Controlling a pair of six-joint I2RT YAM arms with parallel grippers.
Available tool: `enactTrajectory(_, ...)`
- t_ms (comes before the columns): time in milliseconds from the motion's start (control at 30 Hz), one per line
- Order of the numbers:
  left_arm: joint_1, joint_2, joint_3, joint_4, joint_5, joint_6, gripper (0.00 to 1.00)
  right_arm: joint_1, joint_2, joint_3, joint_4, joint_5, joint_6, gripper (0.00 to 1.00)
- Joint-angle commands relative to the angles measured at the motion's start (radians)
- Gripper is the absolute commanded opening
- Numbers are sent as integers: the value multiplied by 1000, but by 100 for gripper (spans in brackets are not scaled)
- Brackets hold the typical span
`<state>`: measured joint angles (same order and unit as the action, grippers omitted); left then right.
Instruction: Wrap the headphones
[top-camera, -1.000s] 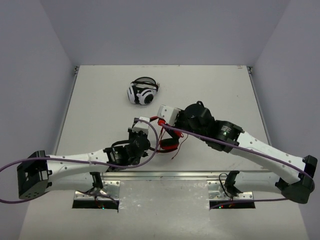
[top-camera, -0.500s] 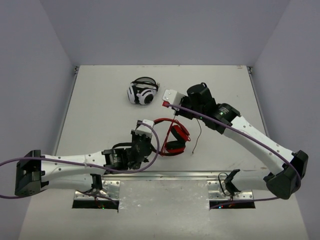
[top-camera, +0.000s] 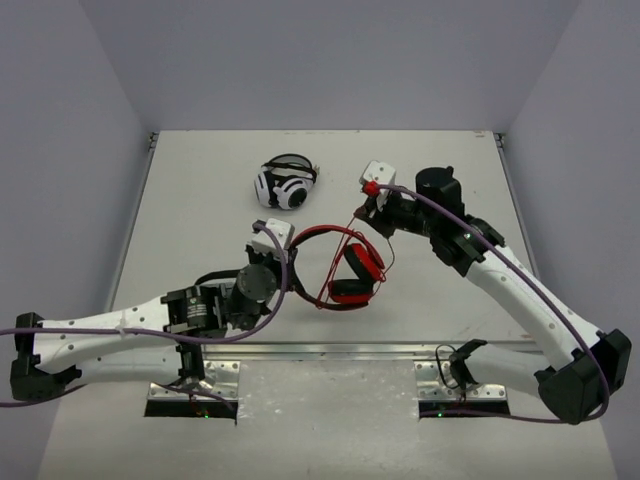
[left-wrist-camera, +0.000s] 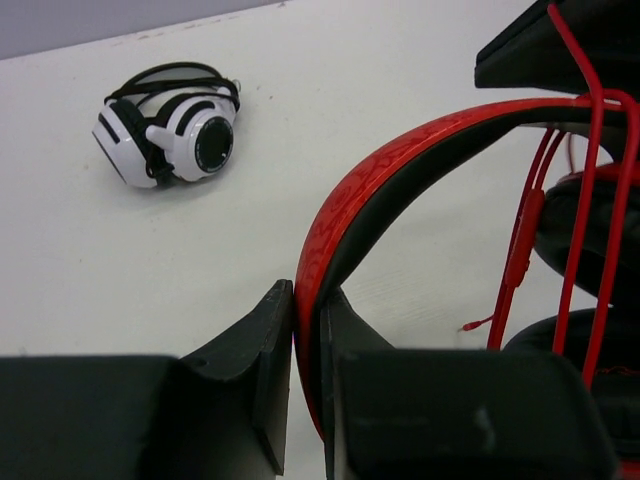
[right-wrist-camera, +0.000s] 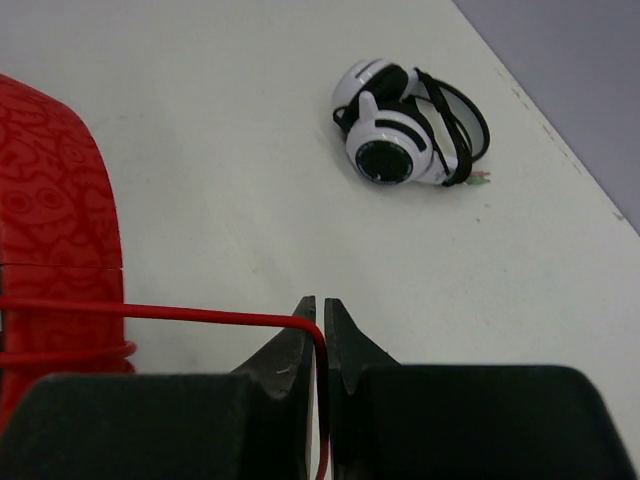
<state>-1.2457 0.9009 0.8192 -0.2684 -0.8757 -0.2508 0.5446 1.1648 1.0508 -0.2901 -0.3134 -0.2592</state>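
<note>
The red headphones (top-camera: 352, 268) hang above the table's middle, ear cups down and headband arched to the left. My left gripper (top-camera: 296, 264) is shut on the red, black-lined headband (left-wrist-camera: 400, 165), its jaws clamped on either side of the band (left-wrist-camera: 308, 310). My right gripper (top-camera: 362, 206) is above and behind the headphones, shut on the thin red cable (right-wrist-camera: 150, 313), which bends between the fingertips (right-wrist-camera: 320, 310). The cable (top-camera: 345, 235) runs taut from there down across the headband. Loops of cable (left-wrist-camera: 590, 200) hang in front of the ear cups (left-wrist-camera: 585, 235).
Black-and-white headphones (top-camera: 285, 185) lie at the back left of the table, apart from both arms; they also show in the left wrist view (left-wrist-camera: 170, 125) and the right wrist view (right-wrist-camera: 405, 125). The table's far edge runs past them (right-wrist-camera: 560, 150).
My right gripper has moved back and to the right, away from the headphones, drawing the cable taut. My left gripper has risen with the headband, and the headphones have turned with it.
</note>
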Motion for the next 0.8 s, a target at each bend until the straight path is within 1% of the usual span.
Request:
enactTrajectory(0, -23, -74, 125, 32, 99, 2, 0, -90, -54, -75, 251, -178, 147, 5)
enactTrajectory(67, -21, -80, 178, 29, 106, 16, 0, -97, -60, -110, 328, -258, 222, 9)
enactTrajectory(100, -21, -82, 190, 40, 112, 34, 0, -97, -48, -138, 403, -332, 295, 10)
enactTrajectory(133, -21, -80, 222, 60, 113, 38, 0, -97, -34, -147, 442, -369, 332, 12)
enactTrajectory(200, -21, -71, 264, 78, 124, 54, 0, -97, -7, -170, 547, -421, 398, 12)
enactTrajectory(233, -23, -56, 287, 90, 123, 61, 0, -97, 19, -182, 592, -453, 463, 11)
enactTrajectory(267, -23, -48, 331, 100, 126, 70, 0, -95, 30, -196, 686, -457, 489, 10)
enactTrajectory(300, -23, -25, 356, 109, 127, 80, 0, -95, 39, -233, 742, -460, 553, 10)
enactTrajectory(333, -21, -11, 380, 118, 129, 88, 0, -97, 58, -250, 799, -475, 583, 10)
enactTrajectory(367, -23, 4, 406, 117, 124, 91, 0, -97, 67, -265, 892, -477, 609, 10)
enactTrajectory(433, -23, 45, 478, 112, 106, 96, 0, -97, 96, -287, 949, -477, 655, 9)
enactTrajectory(467, -21, 56, 498, 112, 66, 94, 0, -97, 104, -293, 998, -477, 669, 10)
enactTrajectory(533, -23, 79, 544, 123, 8, 90, 0, -95, 130, -313, 1035, -480, 693, 11)
enactTrajectory(567, -23, 85, 558, 127, -41, 88, 0, -95, 140, -328, 1069, -486, 698, 10)
enactTrajectory(633, -21, 108, 596, 141, -83, 96, 0, -95, 157, -347, 1108, -490, 729, 8)
enactTrajectory(667, -21, 116, 607, 147, -130, 100, 0, -94, 168, -369, 1143, -498, 736, 8)
enactTrajectory(733, -21, 138, 627, 184, -164, 126, 0, -94, 176, -393, 1183, -501, 762, 7)
enactTrajectory(767, -21, 148, 630, 195, -183, 140, 0, -94, 185, -409, 1231, -510, 773, 7)
